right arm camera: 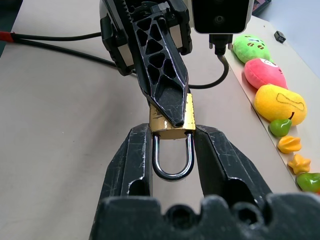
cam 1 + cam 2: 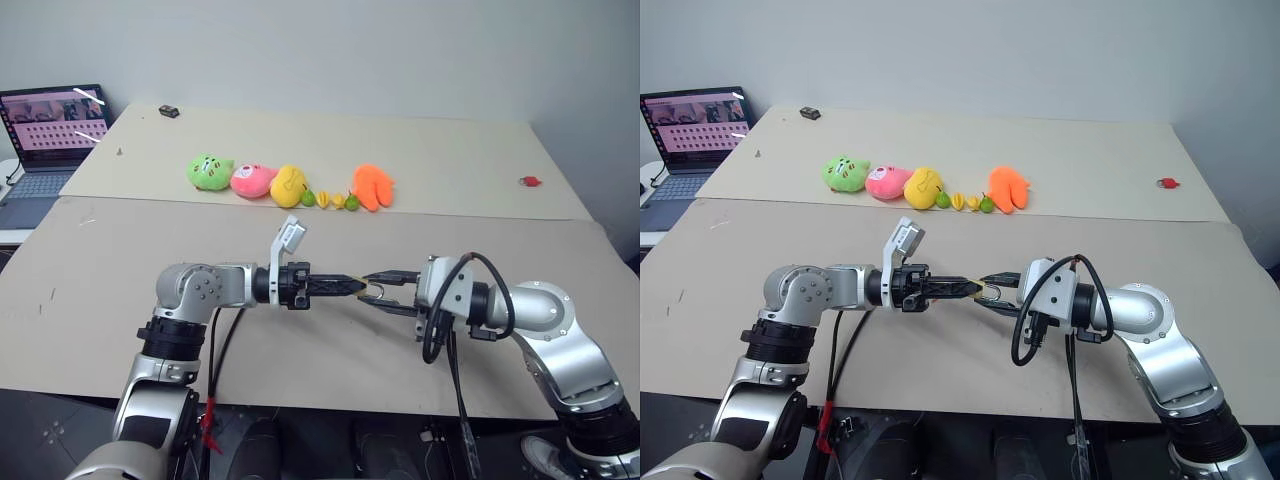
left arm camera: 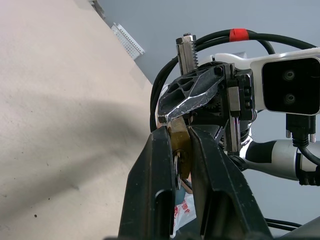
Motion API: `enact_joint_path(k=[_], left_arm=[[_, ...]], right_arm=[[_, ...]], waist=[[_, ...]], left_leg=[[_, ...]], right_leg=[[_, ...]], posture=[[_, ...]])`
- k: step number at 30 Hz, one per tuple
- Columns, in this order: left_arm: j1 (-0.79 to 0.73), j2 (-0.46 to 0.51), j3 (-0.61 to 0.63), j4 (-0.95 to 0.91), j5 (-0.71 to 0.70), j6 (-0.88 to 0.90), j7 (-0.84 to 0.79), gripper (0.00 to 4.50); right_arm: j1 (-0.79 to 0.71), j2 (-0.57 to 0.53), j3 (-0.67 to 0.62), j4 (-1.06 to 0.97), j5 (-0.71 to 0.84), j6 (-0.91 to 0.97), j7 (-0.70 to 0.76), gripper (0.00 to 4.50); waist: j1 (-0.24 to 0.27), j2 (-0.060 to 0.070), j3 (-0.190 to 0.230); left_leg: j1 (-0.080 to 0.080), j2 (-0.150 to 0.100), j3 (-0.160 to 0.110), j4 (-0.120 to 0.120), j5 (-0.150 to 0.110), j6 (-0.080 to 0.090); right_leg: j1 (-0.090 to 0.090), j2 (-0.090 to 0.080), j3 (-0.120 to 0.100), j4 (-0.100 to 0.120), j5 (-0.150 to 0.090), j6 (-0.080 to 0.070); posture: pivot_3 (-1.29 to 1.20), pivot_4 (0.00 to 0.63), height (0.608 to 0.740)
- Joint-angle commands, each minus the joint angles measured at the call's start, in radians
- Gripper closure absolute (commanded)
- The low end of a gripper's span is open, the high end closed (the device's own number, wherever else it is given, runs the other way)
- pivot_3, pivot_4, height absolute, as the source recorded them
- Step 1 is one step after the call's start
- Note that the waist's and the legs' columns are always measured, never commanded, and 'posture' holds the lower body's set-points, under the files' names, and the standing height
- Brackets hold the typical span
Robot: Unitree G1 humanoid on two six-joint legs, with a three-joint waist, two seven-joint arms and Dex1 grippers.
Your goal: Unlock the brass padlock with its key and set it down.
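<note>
We looked down and forward from the head through two eyes set side by side, over the bench (image 2: 300,330) to the wall behind it. Both eyes shared nearly the whole scene, from the laptop (image 2: 52,140) at the far left to the bench's right edge, the second only slightly offset. The left wrist camera sat very close behind the left end effector (image 3: 181,165), looking along its fingers at the brass padlock (image 3: 179,145) and the right arm beyond. The right wrist camera faced the opposite way, just as close behind the right end effector (image 1: 172,155), sharing that padlock and taking in the plush toys (image 1: 265,70) farther off.
</note>
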Motion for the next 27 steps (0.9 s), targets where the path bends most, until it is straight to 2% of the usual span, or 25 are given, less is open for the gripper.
enact_joint_path(k=[1,4,6,14,18,22,27], left_arm=[[-0.010,0.003,0.004,-0.021,-0.011,0.011,-0.002,4.47],[-0.010,0.000,0.006,-0.020,-0.010,0.010,-0.001,4.47],[-0.010,-0.003,0.008,-0.021,-0.012,0.013,0.002,4.49],[-0.021,0.003,0.018,-0.020,-0.013,-0.006,-0.016,4.49],[-0.060,0.029,0.044,0.002,-0.019,-0.022,-0.050,4.49],[-0.092,0.080,0.071,0.061,-0.020,-0.015,-0.086,4.49],[-0.089,0.072,0.093,0.069,-0.033,-0.001,-0.081,4.49]], right_arm=[[-0.019,-0.005,-0.033,-0.016,0.005,-0.023,-0.008,3.59],[-0.021,-0.002,-0.036,-0.011,0.007,-0.020,-0.011,3.59],[-0.020,-0.004,-0.038,-0.009,0.016,-0.006,-0.010,2.62],[0.016,-0.037,-0.053,0.009,0.032,0.031,0.011,0.04],[0.058,-0.075,-0.131,0.058,0.082,0.057,0.038,0.04],[-0.006,-0.115,-0.276,0.150,0.145,0.069,0.032,1.19],[-0.081,-0.121,-0.290,0.099,0.242,0.147,0.041,2.94]], waist=[[0.000,0.000,0.000],[0.000,0.000,0.000],[0.000,0.000,0.000],[0.000,0.000,0.000],[0.001,0.000,0.000],[0.002,0.000,0.000],[-0.008,0.000,0.001]], left_leg=[[0.000,0.000,0.000,0.000,0.000,0.000],[0.000,0.000,0.000,0.000,0.000,0.000],[0.000,0.000,0.000,0.000,0.000,0.000],[0.000,0.000,0.000,0.000,0.000,0.000],[0.000,0.000,0.000,0.000,0.000,0.000],[0.000,0.000,0.000,0.001,0.000,0.000],[0.000,0.000,-0.001,-0.002,0.000,0.000]], right_leg=[[0.000,0.000,0.000,0.000,0.000,0.000],[0.000,0.000,0.000,0.000,0.000,0.000],[0.000,0.000,0.000,0.000,0.000,0.000],[0.000,0.000,0.000,0.000,0.000,0.000],[0.000,0.000,0.000,0.000,0.000,0.000],[0.000,0.000,0.000,0.000,0.000,0.000],[0.000,0.001,0.000,0.000,-0.001,-0.001]], posture=[[0.00,0.150,0.717],[0.00,0.150,0.717],[0.00,0.150,0.717],[0.00,0.150,0.717],[0.00,0.150,0.717],[0.00,0.150,0.717],[0.00,0.150,0.717]])
